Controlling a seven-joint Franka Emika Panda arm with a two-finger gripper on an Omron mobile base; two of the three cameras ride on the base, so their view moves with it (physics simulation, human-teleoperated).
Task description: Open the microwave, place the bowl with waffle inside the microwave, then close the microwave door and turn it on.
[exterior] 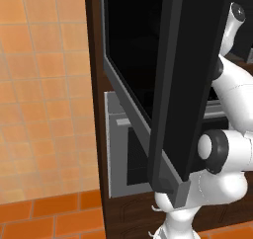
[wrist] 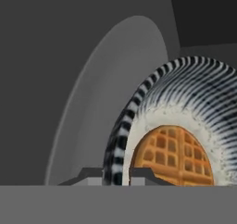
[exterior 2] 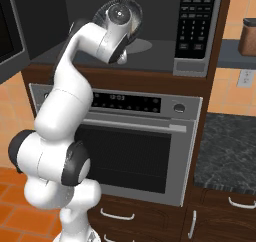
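The microwave [exterior 2: 150, 51] stands open, and its door [exterior: 180, 85] is swung far out to the left, a black glass panel seen edge-on. My arm reaches into the cavity. In the hand view my gripper [wrist: 115, 176] is shut on the rim of the black-and-white striped bowl [wrist: 194, 93], which holds a golden waffle [wrist: 176, 153]. The bowl is inside the cavity over the grey round turntable [wrist: 106, 93]. From the right base view the bowl's striped rim [exterior 2: 136, 13] peeks out behind my wrist, above the cavity floor.
The microwave keypad [exterior 2: 197, 16] sits right of the cavity. Below is a silver oven [exterior 2: 140, 146] with a handled door. A dark stone counter [exterior 2: 230, 151] lies to the right, with a brown canister [exterior 2: 248, 36] above it. An orange tiled wall [exterior: 44, 95] is at the left.
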